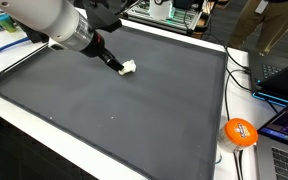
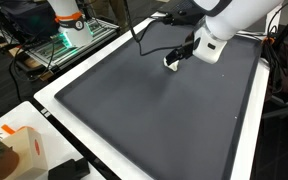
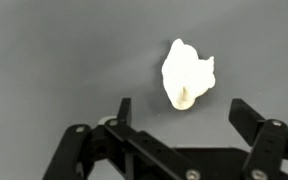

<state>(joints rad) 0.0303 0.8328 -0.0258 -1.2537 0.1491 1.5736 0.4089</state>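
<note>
I'm over a dark mat (image 1: 114, 110) in a cluttered lab, my gripper (image 3: 181, 108) hanging wide open with the white lump (image 3: 188, 72) lying on the mat just ahead of the fingers, its long axis running straight away from them, tapered end nearest.

The white arm (image 2: 234, 18) holds its jaws just beside a small white lump (image 2: 169, 63) on the dark mat (image 2: 154, 115) covering the counter (image 2: 84, 72).
</note>
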